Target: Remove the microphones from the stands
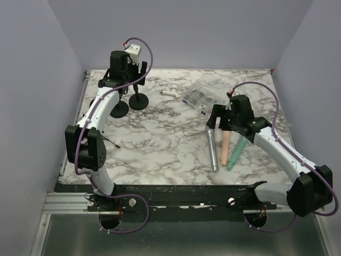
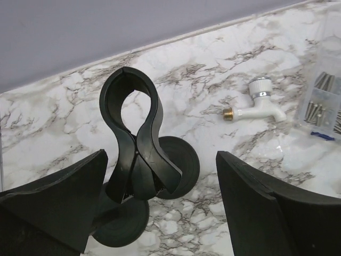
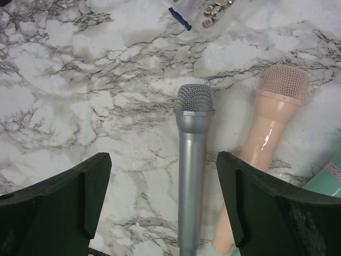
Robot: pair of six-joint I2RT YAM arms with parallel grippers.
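Observation:
Two black stands (image 1: 139, 99) with round bases stand at the back left. In the left wrist view the nearer stand's clip (image 2: 130, 128) is empty above the bases (image 2: 180, 162). My left gripper (image 2: 161, 160) hangs open just above and around that clip, touching nothing; in the top view the left gripper (image 1: 129, 80) sits over the stands. A silver microphone (image 3: 192, 160) lies flat on the table beside a pink microphone (image 3: 270, 133) and a teal microphone (image 1: 237, 152). My right gripper (image 3: 162, 157) is open above the silver microphone (image 1: 212, 148), apart from it.
A white plastic tap (image 2: 257, 104) lies right of the stands. A clear box of screws (image 1: 200, 97) sits at the back middle. A thin black rod (image 1: 110, 141) lies near the left arm. Purple walls close in the marble table (image 1: 160, 138) on three sides.

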